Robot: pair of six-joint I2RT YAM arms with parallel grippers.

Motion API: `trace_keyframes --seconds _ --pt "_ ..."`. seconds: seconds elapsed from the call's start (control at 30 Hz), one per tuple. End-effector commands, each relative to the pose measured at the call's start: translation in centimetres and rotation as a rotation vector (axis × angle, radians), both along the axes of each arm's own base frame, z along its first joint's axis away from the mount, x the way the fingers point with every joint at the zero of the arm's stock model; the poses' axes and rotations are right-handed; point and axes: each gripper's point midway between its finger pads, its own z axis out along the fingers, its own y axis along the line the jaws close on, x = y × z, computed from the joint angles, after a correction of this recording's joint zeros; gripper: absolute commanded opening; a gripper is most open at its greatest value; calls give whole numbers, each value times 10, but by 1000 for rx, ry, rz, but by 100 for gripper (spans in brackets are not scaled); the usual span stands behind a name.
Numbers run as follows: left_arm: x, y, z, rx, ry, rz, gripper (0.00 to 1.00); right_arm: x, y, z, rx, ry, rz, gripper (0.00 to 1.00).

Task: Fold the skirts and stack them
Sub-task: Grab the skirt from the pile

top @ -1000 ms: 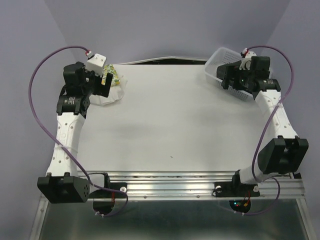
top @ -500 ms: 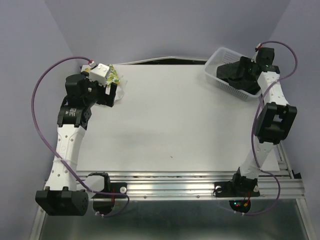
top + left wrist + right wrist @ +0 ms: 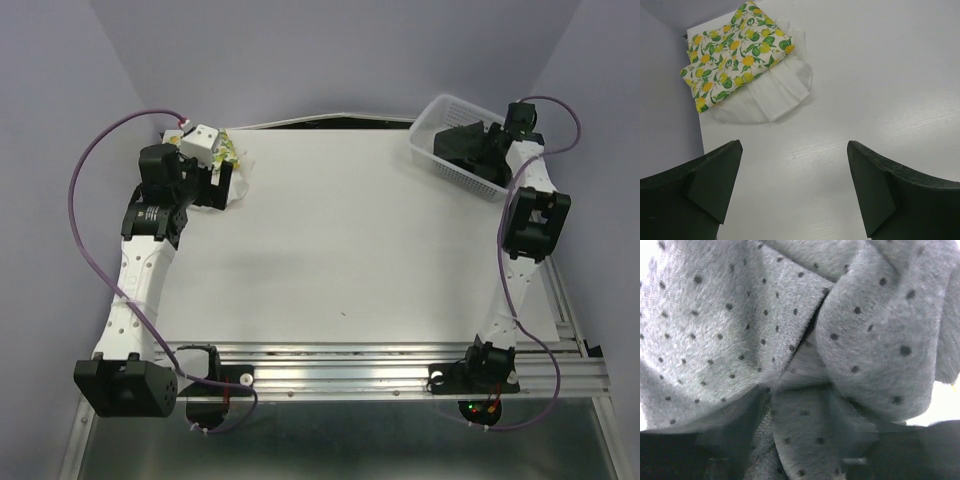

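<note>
Top view: illumination is even and diffuse, from overhead. The white table (image 3: 330,230) is bright without clipping, and the arms cast faint, soft-edged shadows on it. Focus is sharp throughout.

Left wrist view: the lemon-print skirt (image 3: 732,55) is sharp and well exposed. A mild sheen lies on the table. The fingers (image 3: 700,195) at the bottom edge are dark and slightly soft.

Right wrist view: the black skirt (image 3: 790,340) fills the frame and renders grey and grainy. The upper left and right edges are blown out white. The bottom is underexposed.
</note>
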Motion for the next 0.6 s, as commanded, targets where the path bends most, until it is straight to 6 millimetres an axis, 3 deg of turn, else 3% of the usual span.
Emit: trace_keyframes --seconds 0.0,0.1,0.13,0.2,0.23,0.37,0.4,0.57 --pt "6 -2 11 -29 -49 13 99 20 12 42 50 -139 75 41" --pt "6 -5 0 -53 -47 9 99 20 22 75 42 -222 149 23" --pt "7 -6 -1 -58 -47 8 99 17 27 102 28 -276 181 18" --pt "10 -9 0 -60 -54 -10 99 18 35 134 31 -360 221 1" --pt "13 -8 -1 -58 -47 -8 99 15 43 162 43 -418 255 1" --pt "29 -7 0 -65 -26 11 99 10 70 236 91 -599 374 1" --pt "36 -8 1 -72 -22 11 99 4 79 264 95 -655 418 1" --pt "52 -17 8 -124 -31 -10 99 -14 99 337 116 -816 498 1"
